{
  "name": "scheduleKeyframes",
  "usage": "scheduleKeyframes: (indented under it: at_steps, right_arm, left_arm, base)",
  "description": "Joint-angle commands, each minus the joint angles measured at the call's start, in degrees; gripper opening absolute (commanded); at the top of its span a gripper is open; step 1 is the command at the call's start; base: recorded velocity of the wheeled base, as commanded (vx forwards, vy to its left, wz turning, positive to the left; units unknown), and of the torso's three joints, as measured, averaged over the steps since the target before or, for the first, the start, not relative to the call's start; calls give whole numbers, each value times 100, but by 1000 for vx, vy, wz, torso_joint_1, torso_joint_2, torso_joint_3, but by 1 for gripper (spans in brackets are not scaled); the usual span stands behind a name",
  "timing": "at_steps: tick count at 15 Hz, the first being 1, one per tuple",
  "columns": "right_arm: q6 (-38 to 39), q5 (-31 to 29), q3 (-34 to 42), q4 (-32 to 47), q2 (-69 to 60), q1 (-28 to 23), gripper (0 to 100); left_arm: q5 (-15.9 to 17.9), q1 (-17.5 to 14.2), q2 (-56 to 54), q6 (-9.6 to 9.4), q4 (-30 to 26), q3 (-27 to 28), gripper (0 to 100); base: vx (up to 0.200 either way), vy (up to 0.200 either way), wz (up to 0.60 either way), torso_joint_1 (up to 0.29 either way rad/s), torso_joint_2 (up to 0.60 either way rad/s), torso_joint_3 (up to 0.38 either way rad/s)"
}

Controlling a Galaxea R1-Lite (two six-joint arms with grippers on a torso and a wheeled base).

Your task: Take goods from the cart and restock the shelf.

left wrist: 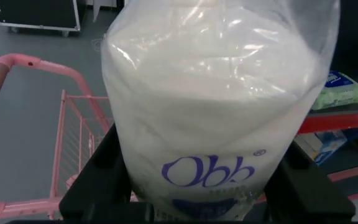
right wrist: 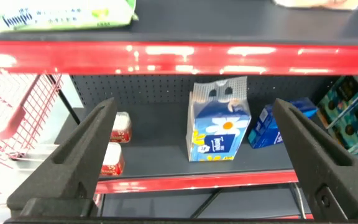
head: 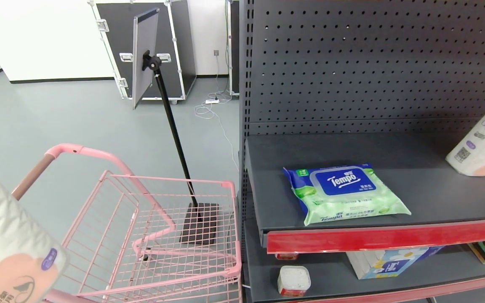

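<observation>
Tissue pack (left wrist: 210, 93) was grasped by the left end effector (left wrist: 197, 186), held at the near left by the pink cart (head: 154, 235). The right end effector (right wrist: 194, 109) hung released, facing the lower shelf (right wrist: 157, 155). Farther right, a wet-wipes packet (head: 343, 193) lay flat on the upper shelf (head: 436, 198).

Pack (left wrist: 210, 93), clamped in left tool (left wrist: 201, 149): top cut off; covers the tool's inner finger faces.
Second pack (head: 484, 143), far right of that tool: right side cut off.
Wipes (right wrist: 55, 15), beyond right tool (right wrist: 193, 109): mostly cut off.
</observation>
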State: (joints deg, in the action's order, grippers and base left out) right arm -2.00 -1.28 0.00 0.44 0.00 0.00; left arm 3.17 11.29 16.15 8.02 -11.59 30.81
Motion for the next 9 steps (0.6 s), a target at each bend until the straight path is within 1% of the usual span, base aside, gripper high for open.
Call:
scheduleKeyframes:
  at_steps: [1, 2, 5, 9]
  right_arm:
    - [-2, -4, 0, 0, 0, 0, 100]
    - [-2, -4, 0, 0, 0, 0, 100]
    - [-2, -4, 0, 0, 0, 0, 100]
    - [7, 5, 0, 0, 0, 0, 100]
  left_arm:
    - [-1, 23, 222, -46, 26, 48, 0]
    - [-1, 23, 362, -90, 113, 92, 0]
    - [-1, 23, 635, -99, 421, 92, 0]
    - [-1, 23, 714, -99, 491, 66, 0]
  base:
    - [0, 0, 0, 154, -393, -232]
    - [0, 0, 0, 168, -388, -237]
    - [0, 0, 0, 150, -373, -222]
    - [0, 0, 0, 156, -356, -209]
